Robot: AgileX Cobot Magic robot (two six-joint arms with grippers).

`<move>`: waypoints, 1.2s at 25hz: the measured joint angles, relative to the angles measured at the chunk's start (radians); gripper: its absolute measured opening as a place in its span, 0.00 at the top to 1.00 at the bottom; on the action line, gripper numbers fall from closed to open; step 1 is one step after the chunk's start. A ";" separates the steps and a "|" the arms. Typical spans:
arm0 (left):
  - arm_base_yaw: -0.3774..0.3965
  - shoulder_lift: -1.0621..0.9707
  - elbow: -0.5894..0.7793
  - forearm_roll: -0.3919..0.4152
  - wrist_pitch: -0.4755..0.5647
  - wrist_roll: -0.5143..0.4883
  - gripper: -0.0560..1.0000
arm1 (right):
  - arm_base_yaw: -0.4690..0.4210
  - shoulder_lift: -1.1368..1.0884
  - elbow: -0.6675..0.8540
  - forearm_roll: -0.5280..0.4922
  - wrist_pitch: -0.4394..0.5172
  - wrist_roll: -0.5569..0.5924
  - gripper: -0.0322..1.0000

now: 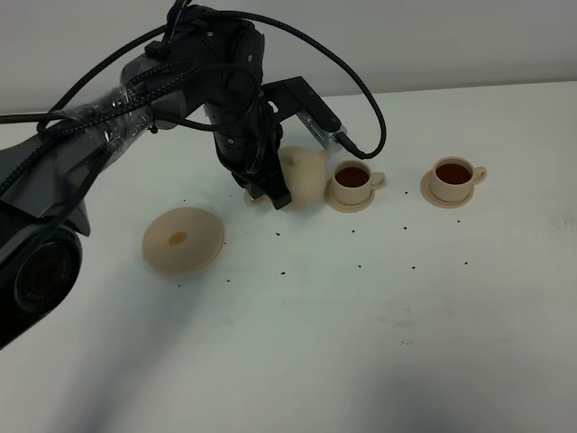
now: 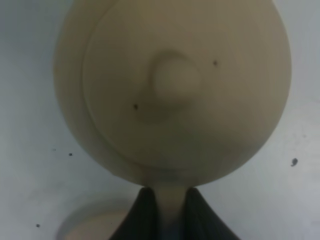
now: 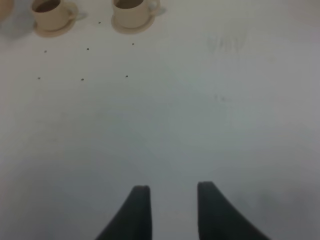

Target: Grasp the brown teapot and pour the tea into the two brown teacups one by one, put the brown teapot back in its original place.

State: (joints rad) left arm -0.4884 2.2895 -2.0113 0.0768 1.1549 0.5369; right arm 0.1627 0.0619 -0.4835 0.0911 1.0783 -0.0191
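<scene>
Left fingers (image 2: 146,212) pinched on the loop handle of the brown teapot (image 2: 172,90); the wrist view shows the two dark tips clamped either side of a narrow beige strip, the lid knob facing the camera. Right fingers (image 3: 137,205) spread, nothing between them, over bare bench (image 3: 200,125).

Teapot position, high view: the brown teapot (image 1: 305,173) is near the far side of the bench, just beside the nearer of the two brown teacups (image 1: 352,179); whether it touches that cup's saucer cannot be told. Second teacup (image 1: 453,178) further right, well apart. Both cups show dark liquid inside. The wide saucer (image 1: 183,238) with the darker centre spot lies bare to the left, nearer the camera, well apart from the pot. Whether the pot is lifted or resting is unclear.

Handling, as judged: glazed ceramic, rigid, brittle, likely slick; heavier than the cups, and any liquid left would shift the weight. Handle is the sensible hold, as now; the pinch is narrow, so the pot could swing about it. Lid looks loose-fitting and could slip on a steep tilt.

Orientation: handle toward the left arm, spout presumably opposite, toward the cups, though hidden. Spout-to-handle axis runs roughly left to right in the high view.
</scene>
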 joint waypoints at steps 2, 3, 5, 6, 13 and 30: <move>0.000 0.000 0.000 -0.004 0.014 -0.008 0.83 | 0.000 0.000 0.000 0.000 0.000 0.000 0.74; 0.000 0.000 0.000 -0.005 0.018 -0.013 0.83 | 0.000 0.000 0.000 0.000 0.000 0.000 0.74; 0.000 0.000 0.000 -0.012 0.032 -0.021 0.83 | 0.000 0.000 0.000 0.000 0.000 0.000 0.74; 0.000 0.000 0.000 -0.016 0.035 -0.023 0.83 | 0.000 0.000 0.000 0.000 0.000 0.000 0.74; 0.006 0.000 0.008 -0.053 0.023 -0.025 0.83 | 0.000 0.000 0.000 0.000 0.000 0.000 0.74; 0.011 -0.001 0.052 -0.053 -0.008 -0.025 0.83 | 0.000 0.000 0.000 0.000 0.000 0.000 0.74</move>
State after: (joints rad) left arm -0.4778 2.2887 -1.9591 0.0242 1.1473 0.5120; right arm 0.1627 0.0619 -0.4835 0.0911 1.0783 -0.0191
